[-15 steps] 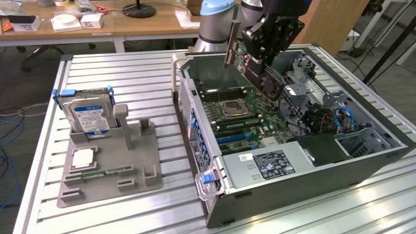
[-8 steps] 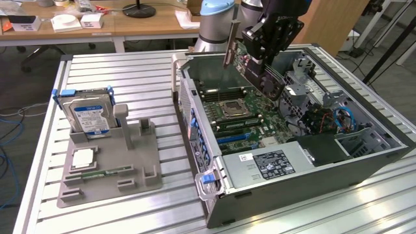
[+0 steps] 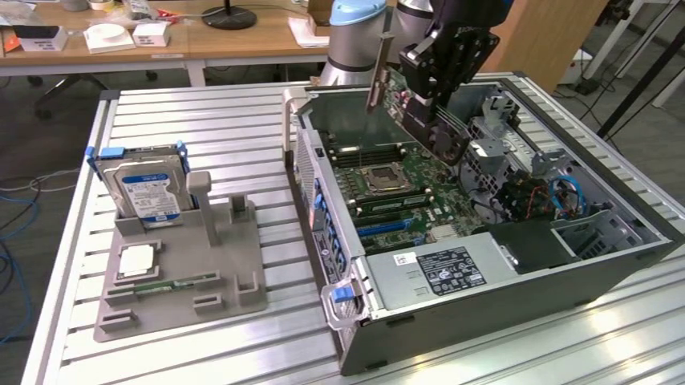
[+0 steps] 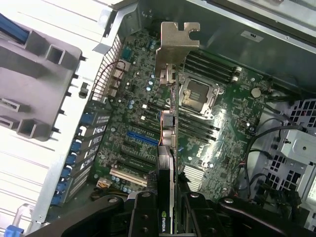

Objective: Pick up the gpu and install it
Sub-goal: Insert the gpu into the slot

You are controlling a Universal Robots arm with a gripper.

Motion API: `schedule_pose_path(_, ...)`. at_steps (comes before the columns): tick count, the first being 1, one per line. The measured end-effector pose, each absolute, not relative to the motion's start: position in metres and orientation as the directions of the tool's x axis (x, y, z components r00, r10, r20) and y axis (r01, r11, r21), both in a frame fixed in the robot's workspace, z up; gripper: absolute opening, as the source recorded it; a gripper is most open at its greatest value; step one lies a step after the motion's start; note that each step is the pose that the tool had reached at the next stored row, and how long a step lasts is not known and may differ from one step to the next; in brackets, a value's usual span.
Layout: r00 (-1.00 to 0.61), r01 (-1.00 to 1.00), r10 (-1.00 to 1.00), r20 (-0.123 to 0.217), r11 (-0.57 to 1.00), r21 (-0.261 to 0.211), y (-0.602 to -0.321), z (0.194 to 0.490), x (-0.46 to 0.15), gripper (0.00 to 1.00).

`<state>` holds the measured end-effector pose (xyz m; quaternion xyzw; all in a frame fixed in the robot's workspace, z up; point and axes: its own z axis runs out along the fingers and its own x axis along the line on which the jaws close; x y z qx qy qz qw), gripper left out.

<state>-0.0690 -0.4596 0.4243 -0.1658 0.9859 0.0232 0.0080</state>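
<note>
In the exterior view, the black gripper [image 3: 428, 92] is clamped on the gpu [image 3: 386, 88], a thin near-black circuit card ending in a silvery stamped-metal bracket. It holds the card on edge in the air at about one o'clock in the frame, above the open grey sheet-steel computer case [image 3: 503, 321]. The pick is therefore done, but the card is not yet seated. At nine o'clock, well apart, a grey moulded plastic tray [image 3: 241, 265] carries a silver hard drive with a blue-white label [image 3: 150, 192].

In the wrist view, the card runs edge-on from between the matte black fingers [image 4: 143, 217] out to its bracket. It hangs over the green motherboard [image 4: 237, 113], which has a square metal processor socket [image 4: 196, 95] and a glossy blue expansion slot [image 4: 143, 138]. By my judgement it touches no slot.
</note>
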Motion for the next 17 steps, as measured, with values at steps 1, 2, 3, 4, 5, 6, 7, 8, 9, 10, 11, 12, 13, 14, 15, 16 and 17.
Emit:
schedule_pose_path(1, -0.944, -0.33, -0.33, -0.023, 0.943, 0.043, -0.4596, 0.4243, -0.0689, 0.26)
schedule_pose_path(2, -0.943, -0.334, -0.333, -0.023, 0.942, 0.043, -0.4596, 0.4243, -0.0689, 0.26)
schedule_pose_path(3, -0.942, -0.336, -0.336, -0.023, 0.941, 0.043, -0.4596, 0.4243, -0.0688, 0.26)
schedule_pose_path(4, -0.941, -0.34, -0.339, -0.023, 0.94, 0.043, -0.4596, 0.4243, -0.0688, 0.26)
schedule_pose_path(5, -0.939, -0.343, -0.342, -0.023, 0.938, 0.043, -0.4596, 0.4243, -0.0687, 0.26)
schedule_pose_path(6, -0.938, -0.345, -0.345, -0.023, 0.937, 0.043, -0.4596, 0.4243, -0.0686, 0.26)
schedule_pose_path(7, -0.937, -0.348, -0.348, -0.023, 0.936, 0.043, -0.4596, 0.4244, -0.0685, 0.26)
schedule_pose_path(8, -0.936, -0.351, -0.351, -0.023, 0.935, 0.043, -0.4596, 0.4243, -0.0684, 0.26)
schedule_pose_path(9, -0.935, -0.355, -0.354, -0.023, 0.934, 0.043, -0.4596, 0.4243, -0.0684, 0.26)
schedule_pose_path(10, -0.934, -0.358, -0.357, -0.023, 0.933, 0.043, -0.4596, 0.4243, -0.0683, 0.26)
schedule_pose_path(11, -0.933, -0.361, -0.36, -0.023, 0.932, 0.043, -0.4596, 0.4243, -0.0681, 0.26)
schedule_pose_path(12, -0.931, -0.364, -0.363, -0.023, 0.93, 0.043, -0.4596, 0.4243, -0.0679, 0.26)
schedule_pose_path(13, -0.93, -0.366, -0.366, -0.023, 0.929, 0.043, -0.4596, 0.4243, -0.0678, 0.26)
schedule_pose_path(14, -0.929, -0.369, -0.369, -0.024, 0.928, 0.043, -0.4596, 0.4243, -0.0675, 0.26)
schedule_pose_path(15, -0.928, -0.372, -0.371, -0.023, 0.927, 0.043, -0.4596, 0.4243, -0.0671, 0.26)
schedule_pose_path(16, -0.927, -0.375, -0.374, -0.023, 0.926, 0.043, -0.4596, 0.4243, -0.0666, 0.26)
schedule_pose_path(17, -0.926, -0.378, -0.377, -0.024, 0.925, 0.043, -0.4596, 0.4243, -0.0661, 0.26)
